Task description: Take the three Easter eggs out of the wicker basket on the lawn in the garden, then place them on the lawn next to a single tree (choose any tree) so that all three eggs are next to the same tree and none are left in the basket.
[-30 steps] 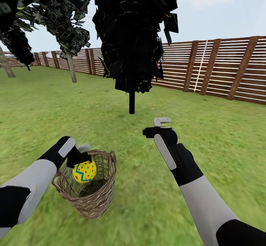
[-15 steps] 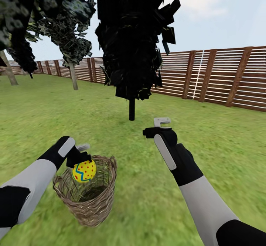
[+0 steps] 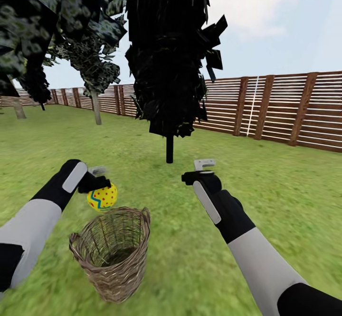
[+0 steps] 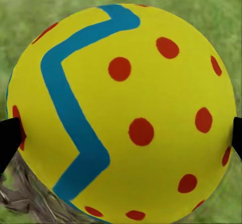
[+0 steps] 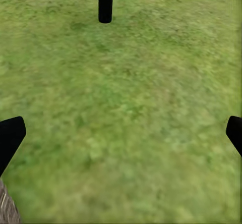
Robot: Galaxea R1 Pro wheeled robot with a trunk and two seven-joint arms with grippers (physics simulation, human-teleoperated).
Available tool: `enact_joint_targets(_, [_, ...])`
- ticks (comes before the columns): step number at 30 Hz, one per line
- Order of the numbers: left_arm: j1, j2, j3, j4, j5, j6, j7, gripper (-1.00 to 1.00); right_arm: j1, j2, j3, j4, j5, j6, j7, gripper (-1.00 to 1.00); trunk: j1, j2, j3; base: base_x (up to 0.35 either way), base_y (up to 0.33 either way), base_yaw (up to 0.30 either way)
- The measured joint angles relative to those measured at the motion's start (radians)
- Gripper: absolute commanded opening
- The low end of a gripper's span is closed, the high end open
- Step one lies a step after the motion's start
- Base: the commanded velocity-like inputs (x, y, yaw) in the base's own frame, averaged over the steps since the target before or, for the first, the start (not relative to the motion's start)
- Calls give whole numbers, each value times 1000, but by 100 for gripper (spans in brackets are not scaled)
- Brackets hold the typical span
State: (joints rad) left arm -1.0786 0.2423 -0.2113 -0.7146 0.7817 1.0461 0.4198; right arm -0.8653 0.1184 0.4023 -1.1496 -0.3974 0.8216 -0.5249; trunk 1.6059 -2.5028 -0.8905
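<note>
Lifted clear since a second ago: left gripper (image 3: pixel 97 183) clamping Easter egg (image 3: pixel 102 197), now just above wicker basket (image 3: pixel 112 255) rim. Right gripper (image 3: pixel 202 170) spread wide over lawn (image 3: pixel 180 259).

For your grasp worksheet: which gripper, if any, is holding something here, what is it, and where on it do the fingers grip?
The left gripper holds an Easter egg, its fingers pressing opposite sides. The right gripper is open, holding nothing.

Easter egg (image 3: pixel 102 198) now lifted clear above wicker basket (image 3: pixel 112 249)
</note>
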Motion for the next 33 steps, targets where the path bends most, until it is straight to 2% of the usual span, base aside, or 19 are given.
enact_joint_targets(4, [4, 69, 5, -83, 0, 0, 5, -100, 18, 0, 28, 5, 0, -5, 0, 100, -2, 1, 15, 0, 0, 0])
enact_joint_targets(8, [7, 161, 8, -145, -1, 0, 9, -100, 34, 0, 54, 12, 0, -33, 0, 100, -4, 2, 31, 0, 0, 0])
enact_joint_targets(9, [8, 192, 8, -154, -5, 0, 27, -100, 43, 0, 58, 14, 0, -38, 1, 100, -4, 2, 31, 0, 0, 0])
enact_joint_targets(11, [9, 237, 12, -157, -4, 0, 74, -100, 62, -1, 77, 15, 1, -41, 1, 100, -3, 2, 31, 0, 0, 0])
enact_joint_targets(12, [10, 257, 34, -156, -2, 0, 97, -100, 74, -1, 87, 15, 1, -43, 1, 100, -3, 2, 31, 0, 0, 0])
enact_joint_targets(15, [52, 272, 122, -155, 7, -23, 120, -100, 111, 0, 111, 14, 0, -44, 0, 100, -3, 2, 31, 0, 0, 0])
enact_joint_targets(17, [83, 274, 148, -155, 10, -32, 122, -100, 126, 1, 127, 14, -4, -46, 0, 100, -3, 2, 31, 0, 0, 0])
enact_joint_targets(19, [125, 275, 172, -155, 13, -51, 119, -100, 155, 2, 168, 13, -9, -107, -3, 100, -3, 2, 31, 0, 0, 0])
enact_joint_targets(22, [146, 274, 179, -157, 17, -60, 118, -100, 168, 3, 263, 13, -11, -171, -8, 100, -3, 2, 31, -5, 0, 33])
enact_joint_targets(25, [151, 270, 181, -159, 17, -63, 123, -100, 185, 2, 318, 12, -11, -191, -7, 100, -3, 2, 29, -91, 0, 176])
enact_joint_targets(29, [153, 268, 181, -155, 17, -64, 124, -100, 216, 1, 329, 11, -10, -212, -9, 100, -3, 2, 25, -110, 0, 185])
enact_joint_targets(33, [153, 267, 181, -154, 15, -66, 125, -100, 224, 1, 326, 10, -10, -223, -10, 100, -3, 2, 22, -20, 0, 52])
